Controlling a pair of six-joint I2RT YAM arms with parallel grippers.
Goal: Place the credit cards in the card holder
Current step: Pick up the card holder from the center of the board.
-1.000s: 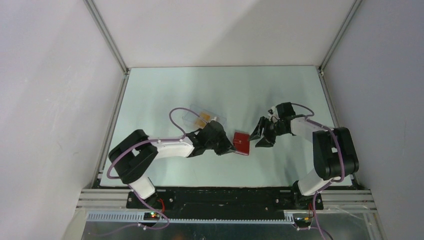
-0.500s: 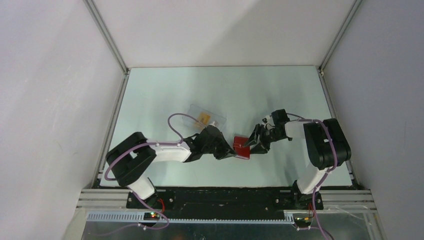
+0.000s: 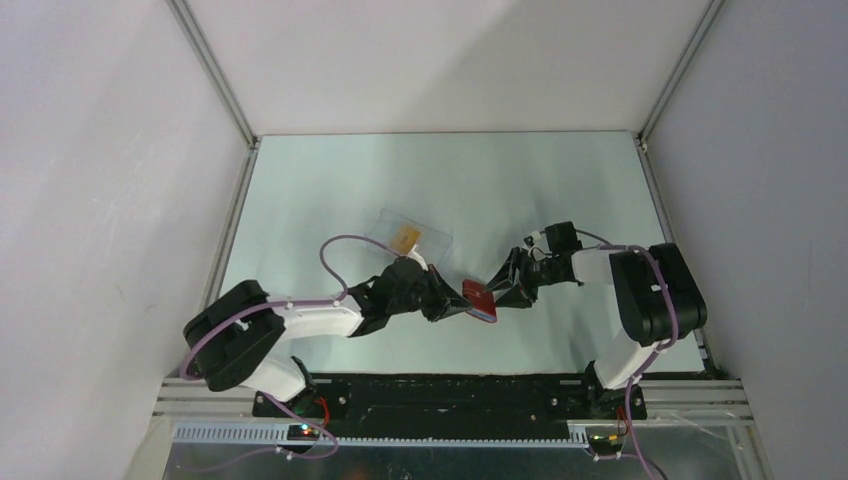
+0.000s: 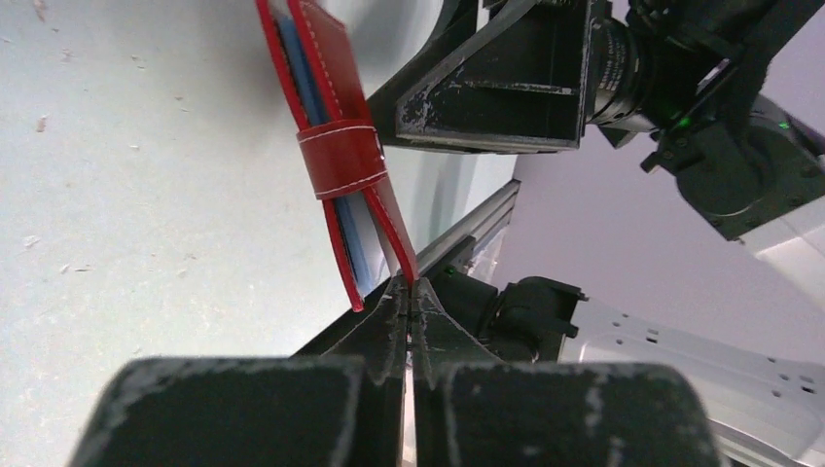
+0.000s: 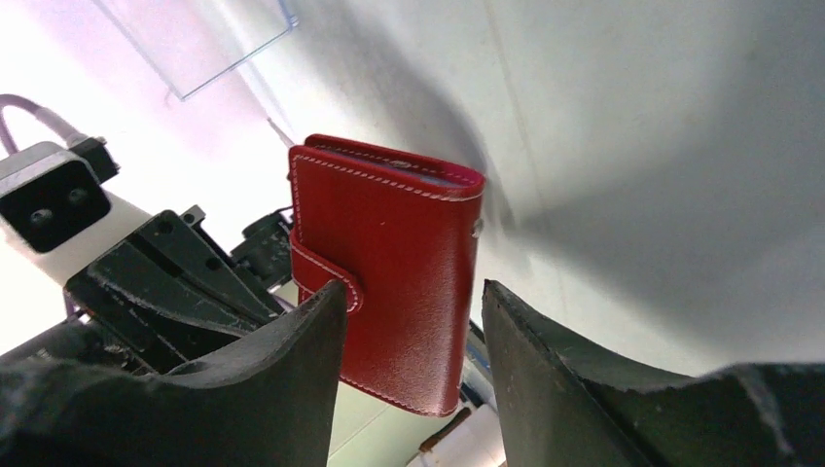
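The pale counter (image 3: 330,190) filled the walled cell, and both arms reached inward over its near middle, the left arm (image 3: 300,318) lying low and the right arm (image 3: 650,290) folded back on itself. A clear plastic box (image 3: 415,232) lay flat just beyond the left arm's wrist, well short of the back wall. Between the two hands stood the red card holder (image 3: 480,298), tilted on edge and folded closed, its blue-grey inside showing as a thin stripe between the covers. The left hand (image 4: 409,292) was pinched fully closed on the corner of one red cover. The right hand (image 5: 411,292) stood partly open, one finger on either side of the card holder's lower end; whether the fingers touched the leather could not be told. An orange credit card (image 3: 405,238) lay inside the box. The little red closing tab (image 4: 340,156) wrapped around the holder's open edge.
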